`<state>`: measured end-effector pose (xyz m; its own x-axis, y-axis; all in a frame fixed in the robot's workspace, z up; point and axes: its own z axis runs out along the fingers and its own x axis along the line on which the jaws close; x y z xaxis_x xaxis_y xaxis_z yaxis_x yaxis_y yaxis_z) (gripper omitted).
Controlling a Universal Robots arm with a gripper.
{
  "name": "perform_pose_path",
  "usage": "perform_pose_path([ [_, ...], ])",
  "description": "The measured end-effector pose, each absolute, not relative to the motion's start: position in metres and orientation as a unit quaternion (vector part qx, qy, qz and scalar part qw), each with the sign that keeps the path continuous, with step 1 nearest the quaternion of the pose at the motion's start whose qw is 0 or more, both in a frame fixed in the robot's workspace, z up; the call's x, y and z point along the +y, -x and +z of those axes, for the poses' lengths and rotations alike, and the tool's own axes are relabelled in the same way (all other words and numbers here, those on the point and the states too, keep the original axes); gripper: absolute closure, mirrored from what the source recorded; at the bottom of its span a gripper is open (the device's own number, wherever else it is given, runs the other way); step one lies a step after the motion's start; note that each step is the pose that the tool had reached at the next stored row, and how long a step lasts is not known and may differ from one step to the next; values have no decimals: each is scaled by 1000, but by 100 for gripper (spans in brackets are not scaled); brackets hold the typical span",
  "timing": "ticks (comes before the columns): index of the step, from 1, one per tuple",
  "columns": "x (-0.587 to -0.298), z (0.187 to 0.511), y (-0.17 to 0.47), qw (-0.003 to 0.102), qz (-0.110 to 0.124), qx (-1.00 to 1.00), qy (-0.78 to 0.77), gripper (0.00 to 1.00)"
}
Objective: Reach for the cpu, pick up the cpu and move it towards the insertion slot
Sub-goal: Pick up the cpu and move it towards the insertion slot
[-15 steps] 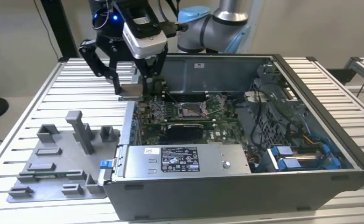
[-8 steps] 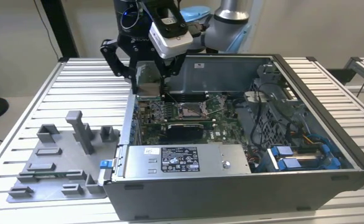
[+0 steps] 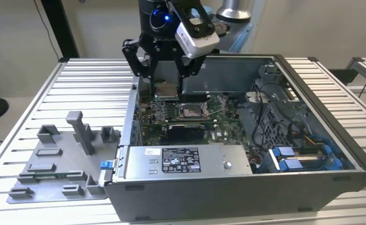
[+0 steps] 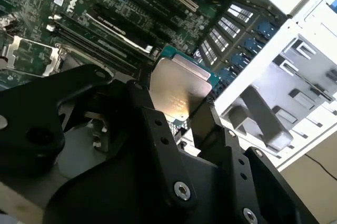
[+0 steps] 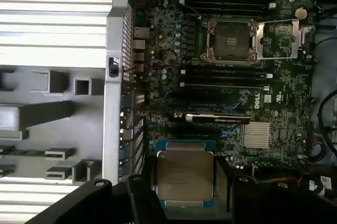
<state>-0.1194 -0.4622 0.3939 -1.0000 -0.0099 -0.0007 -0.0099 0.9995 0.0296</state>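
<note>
Exterior view: claw (image 3: 165,87) clamps cpu (image 3: 165,89).

Slatted table (image 3: 95,77): computer case (image 3: 246,187), grey fixture tray (image 3: 51,168)

In the second wrist view you see the cpu (image 4: 179,90), silvery face up, clamped at its edges between the black fingers (image 4: 202,116) of the gripper (image 4: 176,113). It hangs above the green circuit board (image 4: 131,3), apart from the insertion slot (image 4: 26,56). Beside it stands the pale case wall (image 4: 274,61).
</note>
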Motion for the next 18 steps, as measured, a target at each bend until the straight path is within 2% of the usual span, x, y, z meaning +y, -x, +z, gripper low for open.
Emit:
perform_pose_path([
  [18, -462, 394, 39, -2, 15, 1000, 5, 100],
])
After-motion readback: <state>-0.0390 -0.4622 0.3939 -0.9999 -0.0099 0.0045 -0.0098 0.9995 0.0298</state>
